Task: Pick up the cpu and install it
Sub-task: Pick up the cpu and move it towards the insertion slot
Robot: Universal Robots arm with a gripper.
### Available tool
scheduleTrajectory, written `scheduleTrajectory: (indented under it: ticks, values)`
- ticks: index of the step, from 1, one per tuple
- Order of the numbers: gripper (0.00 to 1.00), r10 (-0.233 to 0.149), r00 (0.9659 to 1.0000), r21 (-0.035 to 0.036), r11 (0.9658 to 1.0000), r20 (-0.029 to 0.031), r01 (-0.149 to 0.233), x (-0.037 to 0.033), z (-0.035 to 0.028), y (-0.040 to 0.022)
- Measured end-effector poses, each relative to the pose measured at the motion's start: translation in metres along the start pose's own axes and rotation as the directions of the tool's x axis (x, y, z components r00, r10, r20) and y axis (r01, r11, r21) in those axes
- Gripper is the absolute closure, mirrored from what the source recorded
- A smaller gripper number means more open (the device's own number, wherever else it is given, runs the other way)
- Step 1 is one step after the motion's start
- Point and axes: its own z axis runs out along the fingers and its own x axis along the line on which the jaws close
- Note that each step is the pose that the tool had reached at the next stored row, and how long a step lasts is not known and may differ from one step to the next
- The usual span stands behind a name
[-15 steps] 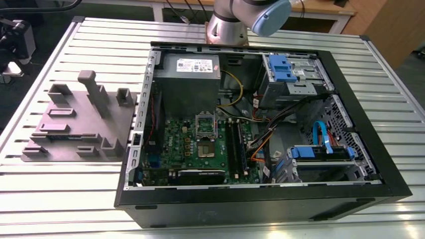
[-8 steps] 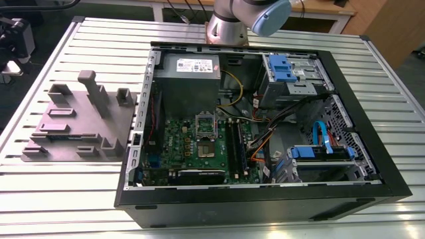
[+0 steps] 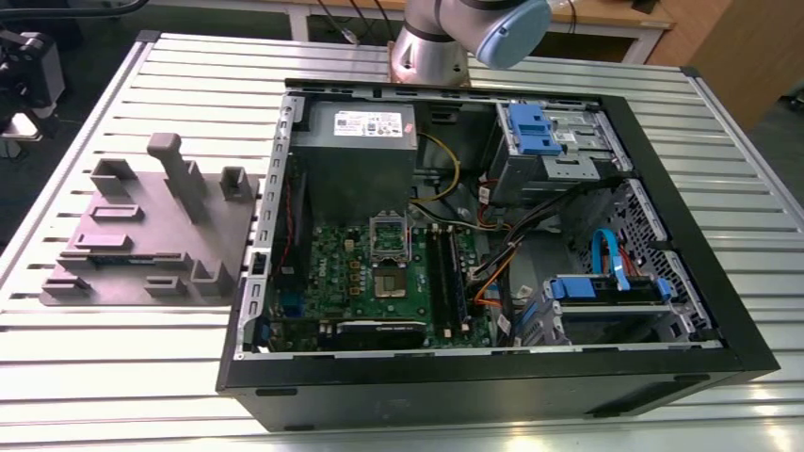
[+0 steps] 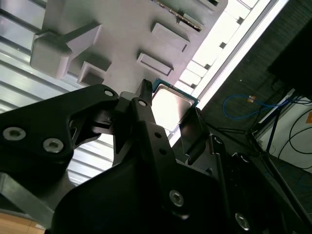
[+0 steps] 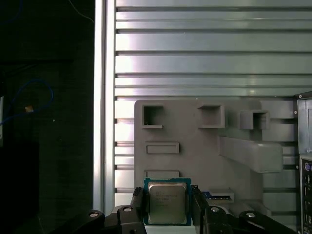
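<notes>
As it hangs over the grey fixture block [image 5: 195,156], I read the gripper [image 5: 167,210] clenched on the cpu [image 5: 166,197] by opposite edges, metal top untouched

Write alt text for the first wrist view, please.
The tool grips the cpu, a silvery square chip, by two opposite edges, with a grey fixture plate carrying raised blocks behind it. The plate lies on a ribbed metal table.
</notes>
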Motion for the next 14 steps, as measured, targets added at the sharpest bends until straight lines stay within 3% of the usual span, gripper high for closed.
scheduleTrajectory:
  ticks: [14]
  values:
    - [0.53, 0.0, 1.0, 0.0, 1.0, 0.0001, 0.0, 0.0001, -0.0104, 0.0004]
